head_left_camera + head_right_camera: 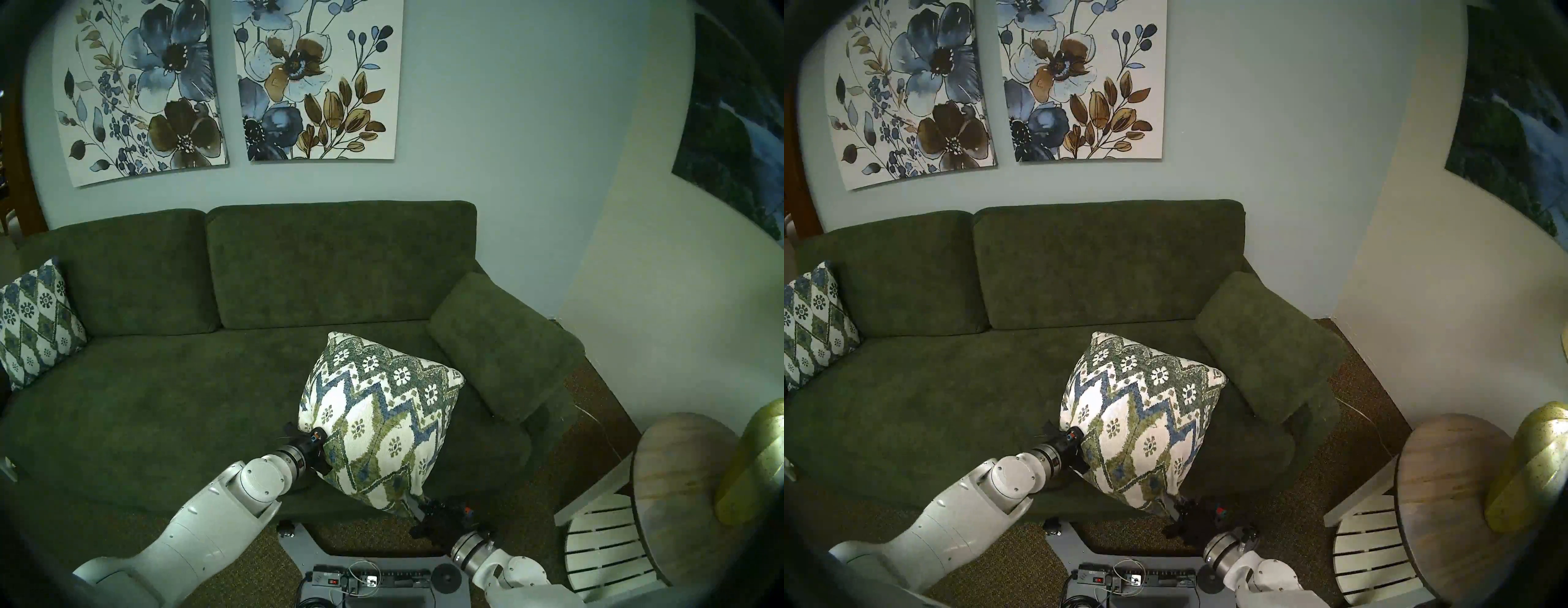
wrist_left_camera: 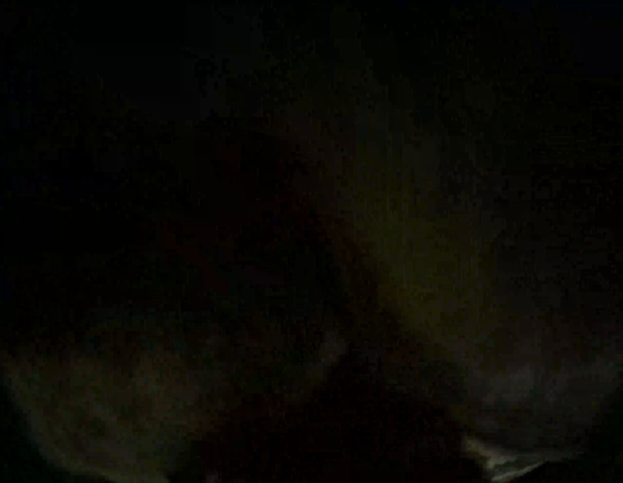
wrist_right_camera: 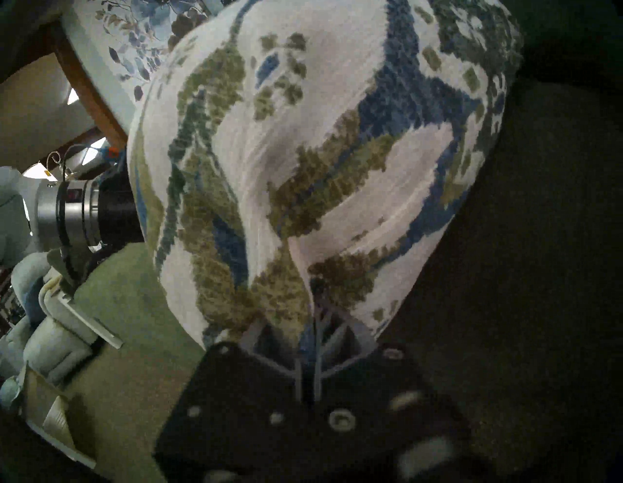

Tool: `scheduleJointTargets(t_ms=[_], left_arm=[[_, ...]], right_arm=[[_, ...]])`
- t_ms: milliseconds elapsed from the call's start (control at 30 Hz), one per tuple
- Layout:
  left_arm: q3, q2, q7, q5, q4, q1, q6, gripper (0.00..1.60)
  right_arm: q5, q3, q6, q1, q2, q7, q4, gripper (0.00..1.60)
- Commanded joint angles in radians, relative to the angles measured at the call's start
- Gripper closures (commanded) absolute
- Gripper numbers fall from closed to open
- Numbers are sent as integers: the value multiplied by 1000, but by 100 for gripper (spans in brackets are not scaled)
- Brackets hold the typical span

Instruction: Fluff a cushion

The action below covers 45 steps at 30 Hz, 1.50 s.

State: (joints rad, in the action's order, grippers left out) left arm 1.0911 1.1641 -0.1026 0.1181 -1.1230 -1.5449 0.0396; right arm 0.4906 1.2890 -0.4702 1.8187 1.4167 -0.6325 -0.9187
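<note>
- No text, label, brand, number or sign could be read in any view.
- The electronics box [image 1: 335,581] on the robot's base, near the bottom edge, carried small marks too blurred to make out.
- The two flower prints [image 1: 237,85] on the far wall bore no lettering.
- The left wrist view was almost wholly dark.

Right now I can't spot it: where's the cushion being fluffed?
In the head view, the cushion is near the middle over the sofa seat, held between left gripper and right gripper.
</note>
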Motion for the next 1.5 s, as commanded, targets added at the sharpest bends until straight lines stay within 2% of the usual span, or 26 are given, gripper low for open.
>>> scheduleJointTargets(t_ms=[0,600,867,1000,1067,1233,1267,1333,1467], left_arm=[[25,38,6,3,-74,111,-27,160],[181,-4,58,45,-311,245,-71,160],[221,-16,55,67,-382,291,-67,160],[242,-45,46,81,-421,328,-53,160],[248,-58,38,89,-420,359,-45,160],[261,-82,13,97,-419,374,-35,160],[244,-97,-25,101,-384,372,-20,160],[234,-102,-47,102,-361,368,-15,160],[187,-76,-84,99,-261,298,-24,160]], right_arm=[[-11,25,-118,-106,8,-15,-116,160],[-18,108,-267,-260,34,-40,-341,160],[-26,175,-293,-308,3,-36,-404,160],[-32,235,-295,-348,-35,-33,-455,160],[-36,258,-285,-381,-51,-29,-493,160],[-48,296,-260,-402,-78,-24,-523,160],[-75,305,-227,-421,-104,-23,-494,160],[-89,305,-210,-435,-111,-21,-462,160],[-111,298,-170,-384,-106,-21,-348,160]])
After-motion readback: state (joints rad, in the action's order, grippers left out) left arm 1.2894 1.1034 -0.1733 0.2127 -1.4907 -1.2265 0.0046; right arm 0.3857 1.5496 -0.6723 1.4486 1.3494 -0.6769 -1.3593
